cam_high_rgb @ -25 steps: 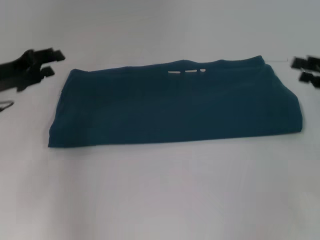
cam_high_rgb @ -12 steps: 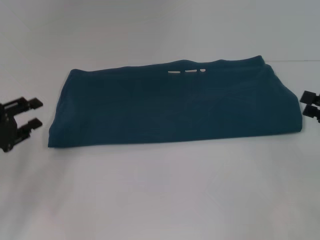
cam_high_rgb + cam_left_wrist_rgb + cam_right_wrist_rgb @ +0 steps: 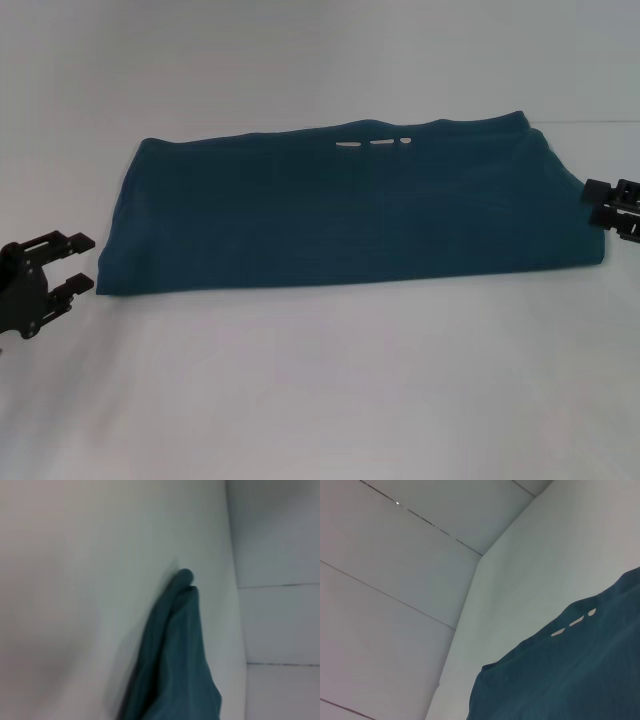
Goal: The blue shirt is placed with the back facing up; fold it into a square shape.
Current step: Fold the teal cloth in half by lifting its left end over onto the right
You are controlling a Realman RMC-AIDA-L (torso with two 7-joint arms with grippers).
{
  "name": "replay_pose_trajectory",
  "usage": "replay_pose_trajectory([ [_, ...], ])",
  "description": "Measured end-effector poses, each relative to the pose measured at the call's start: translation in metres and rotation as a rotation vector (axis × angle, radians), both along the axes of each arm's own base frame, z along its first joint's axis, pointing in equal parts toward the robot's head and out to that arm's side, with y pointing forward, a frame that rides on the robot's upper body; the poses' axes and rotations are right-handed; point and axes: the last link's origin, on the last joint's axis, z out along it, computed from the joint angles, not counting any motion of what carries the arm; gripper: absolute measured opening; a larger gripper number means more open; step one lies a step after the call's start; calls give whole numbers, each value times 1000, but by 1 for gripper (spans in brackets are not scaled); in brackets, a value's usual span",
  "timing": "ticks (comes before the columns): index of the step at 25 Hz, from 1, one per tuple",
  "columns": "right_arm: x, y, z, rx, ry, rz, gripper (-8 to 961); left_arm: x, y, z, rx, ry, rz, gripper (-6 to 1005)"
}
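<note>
Blue shirt (image 3: 570, 675): folded, laid flat on a white table (image 3: 545, 555); three small pale marks (image 3: 575, 622) are seen near one edge. Pale panelled walls are seen beyond the table's edge.

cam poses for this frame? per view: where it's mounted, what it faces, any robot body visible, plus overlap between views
Head view: on the robot's head, facing forward and down at the blue shirt on the white table; left pincer open at the shirt's near left corner, right pincer open at its right edge.
Left wrist view: on the left wrist, facing a shirt corner; no robot body.
Right wrist view: on the right wrist, facing the shirt's collar edge; no robot body.
Shared: shirt and table, all three.
</note>
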Motion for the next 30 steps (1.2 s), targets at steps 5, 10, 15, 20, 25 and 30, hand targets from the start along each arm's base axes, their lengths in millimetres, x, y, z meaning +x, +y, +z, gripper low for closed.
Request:
replay_pose_trajectory([
  [5, 0, 0, 1, 6, 2, -2, 686, -6, 1, -6, 0, 9, 41, 567],
  [10, 0, 0, 1, 6, 4, -3, 686, -8, 2, -9, -5, 33, 53, 566],
  [15, 1, 0, 1, 9, 4, -4, 686, -10, 2, -16, -7, 44, 65, 566],
  [20, 2, -1, 1, 11, 2, -9, 686, -12, 2, -20, -2, 47, 82, 566],
  [25, 5, -3, 0, 16, 1, -23, 686, -11, 4, -25, 3, 49, 99, 566],
  [30, 6, -3, 0, 16, 1, -26, 686, -11, 6, -28, 2, 48, 106, 567],
])
